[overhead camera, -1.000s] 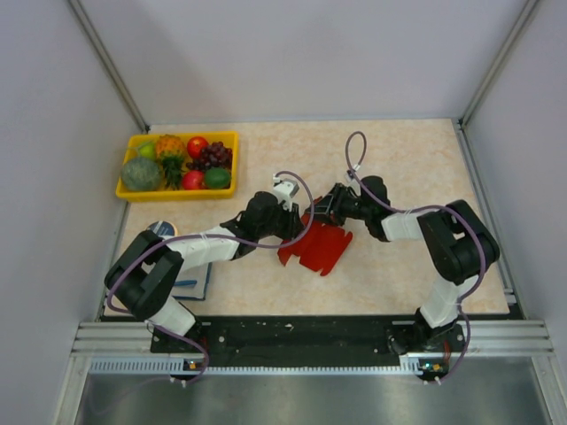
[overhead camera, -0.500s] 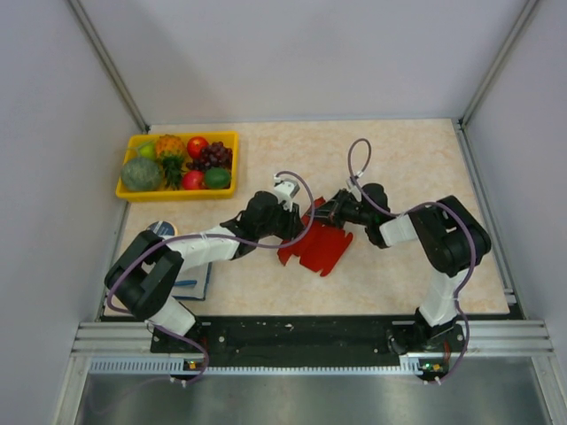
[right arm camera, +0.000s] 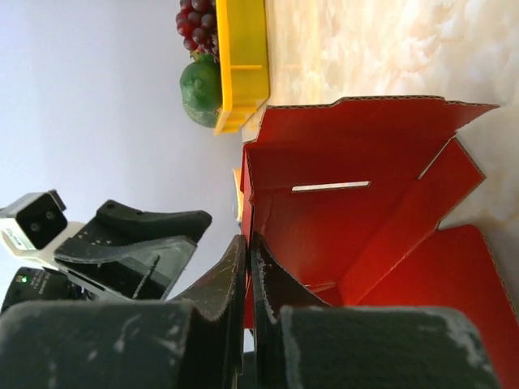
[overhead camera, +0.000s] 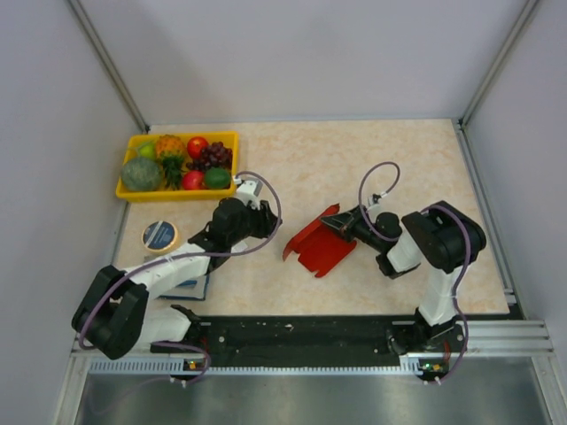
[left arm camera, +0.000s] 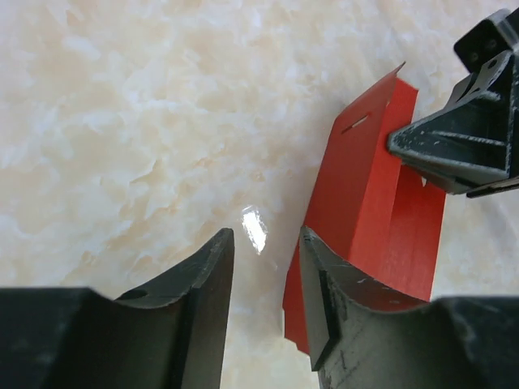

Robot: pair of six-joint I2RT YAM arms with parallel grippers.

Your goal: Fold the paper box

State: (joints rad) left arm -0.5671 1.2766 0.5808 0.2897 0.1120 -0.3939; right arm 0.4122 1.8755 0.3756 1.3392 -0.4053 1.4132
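Observation:
The red paper box (overhead camera: 319,248) lies partly folded on the table, with one panel standing up. My right gripper (overhead camera: 340,225) is shut on the edge of a raised flap; in the right wrist view the thin red card (right arm camera: 357,219) runs between the closed jaws of that gripper (right arm camera: 250,240). My left gripper (overhead camera: 268,220) is open, a short way left of the box and not touching it. The left wrist view has that gripper (left arm camera: 264,240) empty over bare table, the box (left arm camera: 369,203) just to the right, and the right gripper's fingers (left arm camera: 454,146) on it.
A yellow tray (overhead camera: 174,195) of fruit stands at the back left. A round blue-lidded tin (overhead camera: 160,235) and a blue notebook (overhead camera: 191,285) lie near the left arm. Walls close in the table on the left, right and back.
My left gripper let go of the box, opened and drew back to the left. My right gripper shut on the box's flap, and the arm folded in closer to its base.

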